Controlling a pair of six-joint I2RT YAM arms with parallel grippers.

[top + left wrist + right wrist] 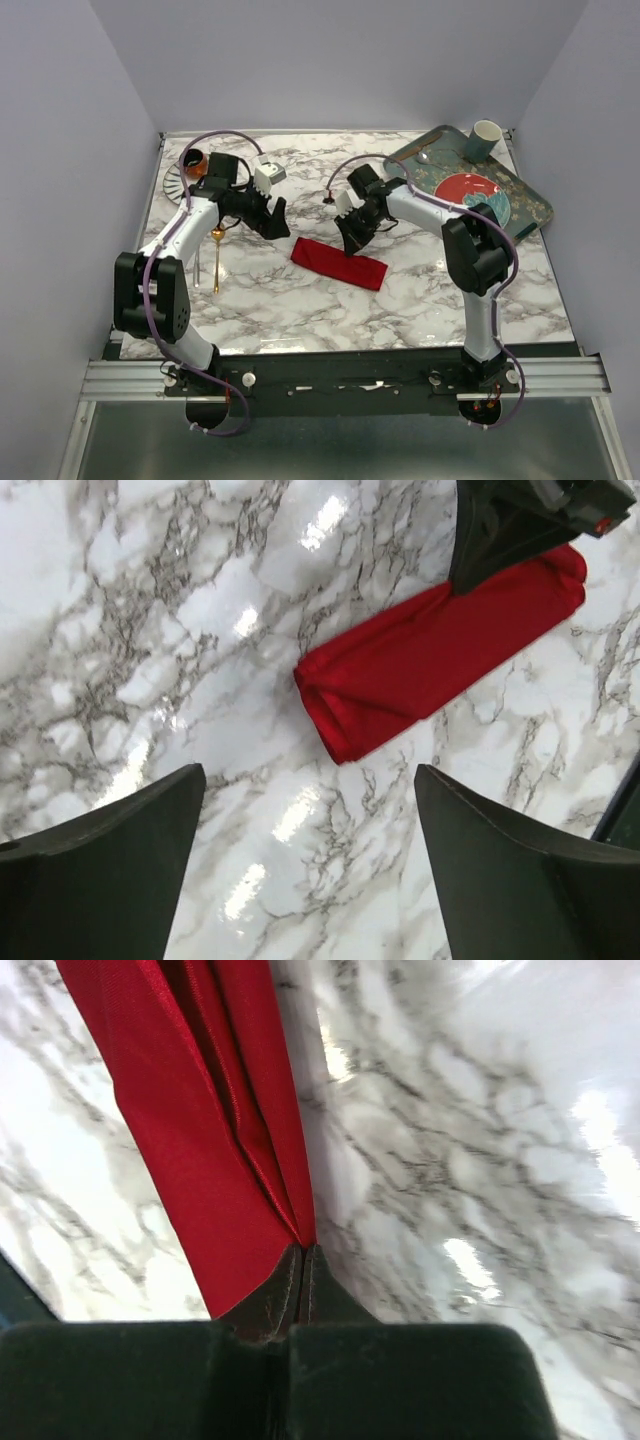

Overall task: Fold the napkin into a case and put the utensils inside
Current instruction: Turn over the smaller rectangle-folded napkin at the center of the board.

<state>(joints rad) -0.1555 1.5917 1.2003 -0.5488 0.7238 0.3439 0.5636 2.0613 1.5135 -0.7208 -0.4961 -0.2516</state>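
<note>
The red napkin (340,263) lies on the marble table as a narrow folded strip, slanting down to the right. It also shows in the left wrist view as the napkin (440,650) and in the right wrist view as the napkin (190,1130). My right gripper (350,248) stands over the strip's middle, and in its own view the right gripper (305,1250) is shut, pinching the cloth's folded edge. My left gripper (280,225) hovers just left of the strip's left end; the left gripper (310,780) is wide open and empty. A gold spoon (216,260) and a silver fork (198,268) lie at the far left.
A dark tray (530,215) at the back right carries a red patterned plate (470,190) and a pale cup (484,140). A small plate (178,182) with a brown bowl (195,160) sits at the back left corner.
</note>
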